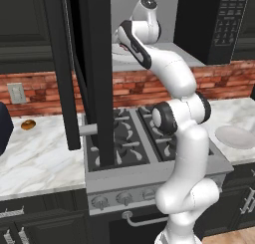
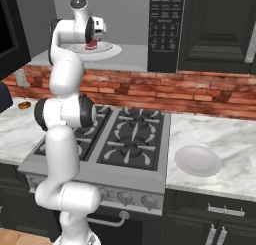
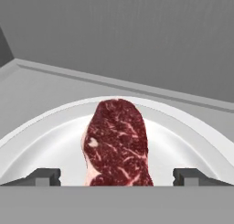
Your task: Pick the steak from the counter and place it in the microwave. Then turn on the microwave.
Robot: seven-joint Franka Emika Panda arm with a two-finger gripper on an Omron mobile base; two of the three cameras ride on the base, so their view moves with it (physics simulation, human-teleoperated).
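The steak [image 3: 118, 145] lies on the white round plate [image 3: 45, 136] inside the microwave's light grey interior [image 3: 137, 35]. My gripper [image 3: 117, 176] is open, and its two fingertips [image 3: 43, 176] stand wide on either side of the steak without touching it. From the right base view the arm reaches up into the microwave, with the gripper [image 2: 95, 36] just over the steak [image 2: 91, 44] and plate [image 2: 109, 50]. The microwave's keypad [image 2: 167, 24] is to the right of the cavity. Its black door [image 1: 94, 63] hangs open toward the left.
The stovetop [image 2: 125, 139] with black grates sits below the microwave. The marble counter [image 2: 230, 134] to the right carries a white plate [image 2: 197, 160]. A small orange-brown item [image 1: 28, 124] rests on the left counter [image 1: 40, 158]. A brick wall [image 2: 200, 91] runs behind.
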